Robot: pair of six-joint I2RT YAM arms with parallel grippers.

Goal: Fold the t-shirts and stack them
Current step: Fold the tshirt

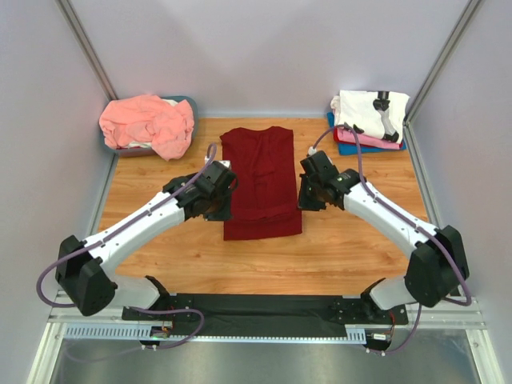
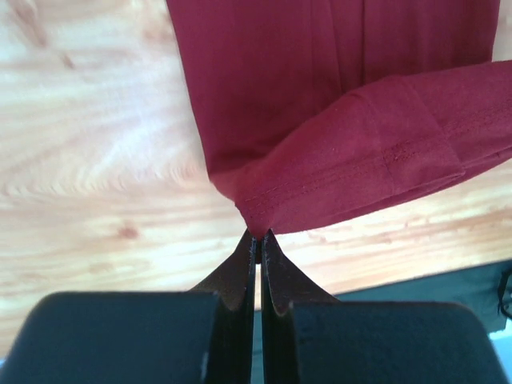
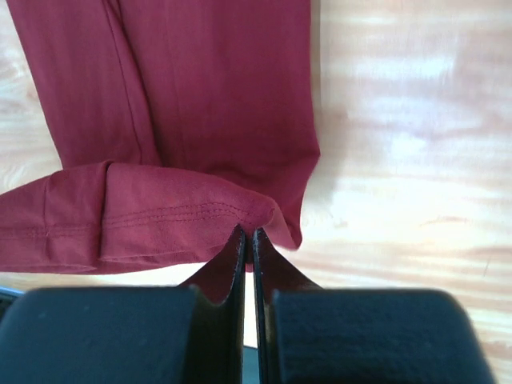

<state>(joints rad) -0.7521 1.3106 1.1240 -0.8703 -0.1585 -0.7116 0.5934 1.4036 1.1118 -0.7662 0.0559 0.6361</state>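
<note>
On the wooden desk (image 1: 264, 264), with its warm orange grain, the dark red t-shirt (image 1: 260, 184) lies in the middle, folded lengthwise into a long, narrow rectangle of smooth, matte cloth. Its near end is raised off the wood and curls over itself, and the hem (image 2: 384, 152) shows a double row of fine stitching on a softly ribbed band.

The left claw (image 2: 258, 236) has its thin black fingers pressed together, pinching the shirt's near left corner, where the fabric gathers to a point. The right claw (image 3: 246, 234) is likewise pressed together on the near right corner, the cloth bunched just at its tips. Both white, black-jointed arms reach in from the near edge toward the shirt's two sides.

At the back left, a salmon-pink t-shirt (image 1: 148, 124) sits crumpled in a rumpled heap that spills over a blue-grey basin (image 1: 190, 102). At the back right, a white t-shirt (image 1: 372, 112) with black print tops a flat stack, with a pink t-shirt (image 1: 376, 140) and a blue t-shirt (image 1: 348, 148) showing as thin edges beneath it.
</note>
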